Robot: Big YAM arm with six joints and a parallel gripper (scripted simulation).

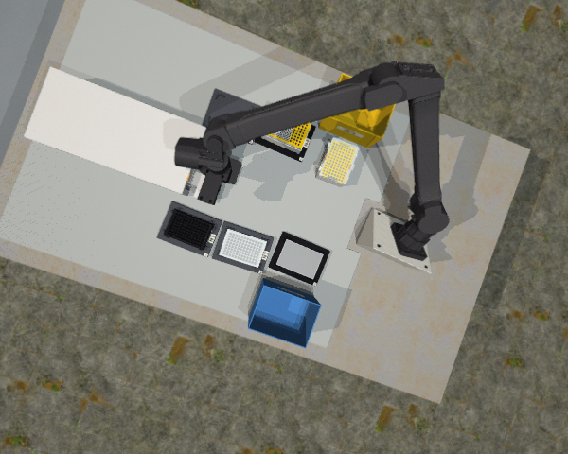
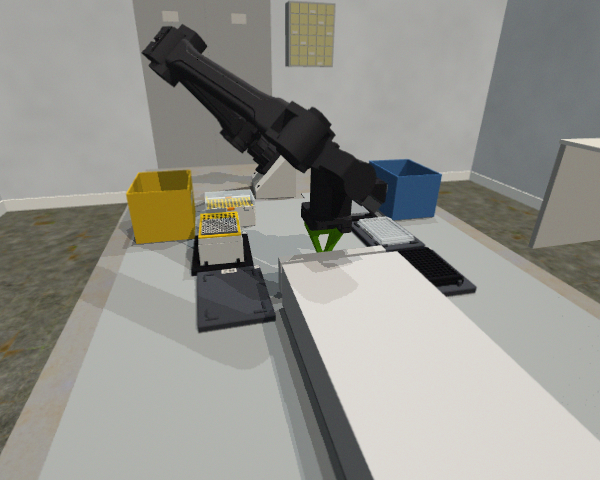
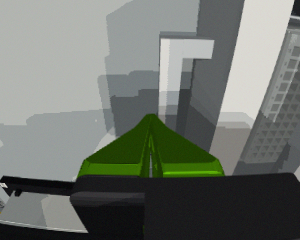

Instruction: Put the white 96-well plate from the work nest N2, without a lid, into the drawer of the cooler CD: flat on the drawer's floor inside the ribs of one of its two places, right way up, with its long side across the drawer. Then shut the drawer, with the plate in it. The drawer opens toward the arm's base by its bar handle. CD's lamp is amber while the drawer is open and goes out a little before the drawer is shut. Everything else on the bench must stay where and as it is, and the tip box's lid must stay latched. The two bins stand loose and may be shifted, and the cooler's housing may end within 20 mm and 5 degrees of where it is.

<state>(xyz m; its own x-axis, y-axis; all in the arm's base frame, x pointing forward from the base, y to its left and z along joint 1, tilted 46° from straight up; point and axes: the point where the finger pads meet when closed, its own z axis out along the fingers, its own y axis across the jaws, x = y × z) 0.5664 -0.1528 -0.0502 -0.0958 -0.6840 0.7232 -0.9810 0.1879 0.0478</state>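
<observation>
The white 96-well plate [image 1: 241,247] lies in the cooler's drawer, with no lid on it; it also shows in the wrist view. The cooler CD [image 1: 108,127] is a long white box. Its drawer front [image 2: 331,254] stands a little out from the end that faces the arm. My gripper [image 2: 323,240] has green fingers pressed together on nothing. It hangs just in front of that drawer end, tips down, and shows from above [image 1: 208,193]. In the wrist view the shut fingers [image 3: 150,140] point at a white bar [image 3: 180,67]. I cannot see the lamp.
A black well plate [image 1: 188,228] sits in the nest left of another white plate, and a black-framed nest [image 1: 299,257] to its right. The blue bin [image 1: 284,312] stands in front. The tip box [image 1: 289,136], a yellow rack [image 1: 338,161] and the yellow bin [image 1: 360,122] stand behind.
</observation>
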